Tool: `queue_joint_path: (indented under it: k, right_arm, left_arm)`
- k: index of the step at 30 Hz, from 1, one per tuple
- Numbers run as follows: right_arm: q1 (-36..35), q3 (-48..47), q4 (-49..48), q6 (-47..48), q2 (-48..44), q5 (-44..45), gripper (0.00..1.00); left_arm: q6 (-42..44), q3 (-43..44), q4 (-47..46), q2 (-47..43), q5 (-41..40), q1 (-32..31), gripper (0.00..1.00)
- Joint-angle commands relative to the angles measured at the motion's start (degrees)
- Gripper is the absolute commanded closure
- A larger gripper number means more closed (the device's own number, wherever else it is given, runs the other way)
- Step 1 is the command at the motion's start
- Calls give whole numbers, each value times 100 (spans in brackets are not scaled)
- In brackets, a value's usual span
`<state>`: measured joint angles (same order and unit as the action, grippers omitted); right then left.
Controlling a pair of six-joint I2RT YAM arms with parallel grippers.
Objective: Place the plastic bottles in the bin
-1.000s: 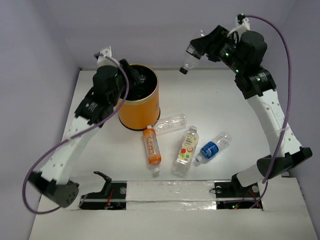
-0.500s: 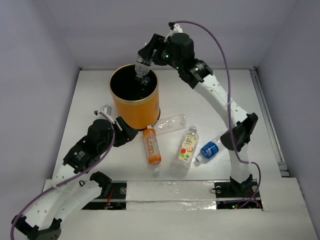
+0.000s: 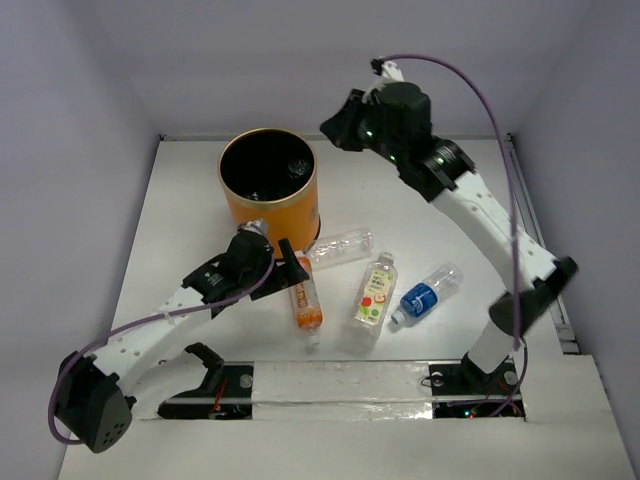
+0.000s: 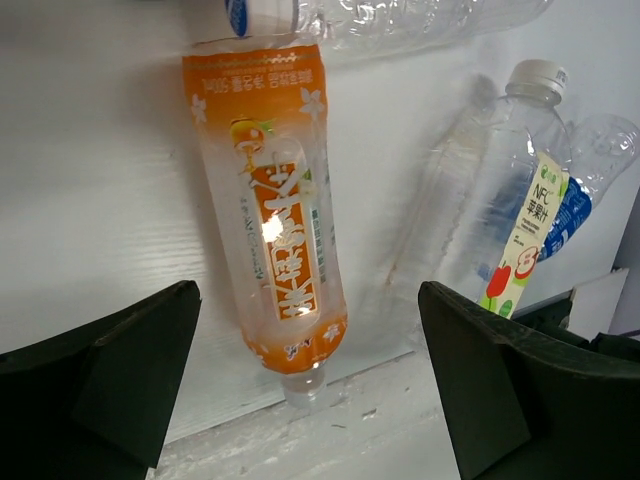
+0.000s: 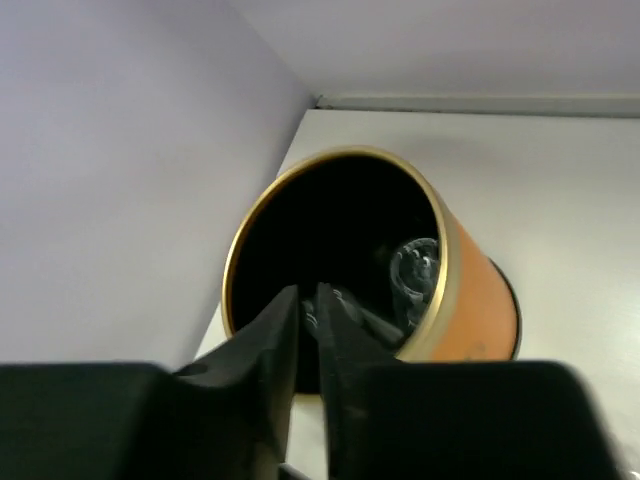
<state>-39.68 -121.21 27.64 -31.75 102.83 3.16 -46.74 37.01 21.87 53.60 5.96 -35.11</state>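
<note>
The orange bin [image 3: 270, 215] stands at the back left, with clear bottles [image 5: 416, 270] lying in its black inside. An orange bottle [image 4: 272, 240] lies on the table in front of it. My left gripper [image 4: 310, 335] hovers open over this bottle's cap end, one finger on each side, not touching it; the top view shows the left gripper [image 3: 292, 268] beside the orange bottle [image 3: 304, 297]. A clear bottle [image 3: 340, 246], a white fruit-labelled bottle [image 3: 372, 293] and a blue-labelled bottle [image 3: 425, 295] lie nearby. My right gripper [image 5: 308, 296] is shut and empty, raised to the right of the bin's rim [image 5: 440, 270].
White walls close the table at the back and on the left. A taped strip [image 3: 340, 380] runs along the near edge between the arm bases. The right arm's purple cable [image 3: 500, 120] arcs above the back right.
The clear bottle held by the right gripper has dropped into the bin; that gripper pulled back to the right and shut. The left gripper swung from the bin down to the orange bottle and opened.
</note>
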Motion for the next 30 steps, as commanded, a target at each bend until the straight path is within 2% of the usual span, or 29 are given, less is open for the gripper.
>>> queue_joint_path:
  k: [1, 2, 4, 5, 6, 8, 9, 11, 12, 15, 19, 22, 26, 30]
  right_arm:
    - [4, 1697, -180, 143, -1359, 62, 91]
    - [4, 2158, -171, 116, -1953, 45, 93]
    - [4, 3046, -101, 29, -2545, 62, 94]
    - [4, 3886, -49, -76, -2844, 79, 93]
    - [4, 4277, -4, -121, -3404, 71, 91]
    - [4, 5268, 188, -313, -3943, 88, 85]
    - [4, 5544, 268, -375, -4189, 132, 69]
    - [4, 5984, 504, -551, -4823, 150, 42]
    - [4, 6317, 558, -595, -4990, 167, 24]
    - [4, 6697, 594, -736, -5387, 98, 9]
    - [4, 6979, 681, -850, -5221, 228, 8]
    - [4, 7084, 787, -965, -4948, 334, 6]
    - [4, 7339, 735, -1026, -4667, 141, 3]
    - [4, 7419, 743, -1018, -4438, 132, 0]
  left_arm:
    - [60, 69, -762, 229, 47, -119, 10]
    - [60, 95, -815, 421, 37, -171, 10]
    - [51, 156, -938, 589, 2, -311, 10]
    - [51, 192, -947, 790, -120, -364, 10]
    - [77, 236, -930, 896, -217, -417, 10]
    - [121, 341, -904, 1212, -480, -505, 10]
    - [165, 385, -860, 1327, -542, -584, 10]
    - [218, 578, -667, 1625, -1121, -750, 9]
    - [235, 640, -614, 1723, -1262, -751, 10]
    - [253, 807, -499, 2022, -1693, -910, 10]
    - [218, 851, -534, 2347, -2098, -962, 13]
    - [183, 764, -631, 2549, -2186, -962, 23]
    - [51, 719, -587, 2533, -2178, -1094, 43]
    - [-186, 693, -298, 2059, -2178, -1313, 51]
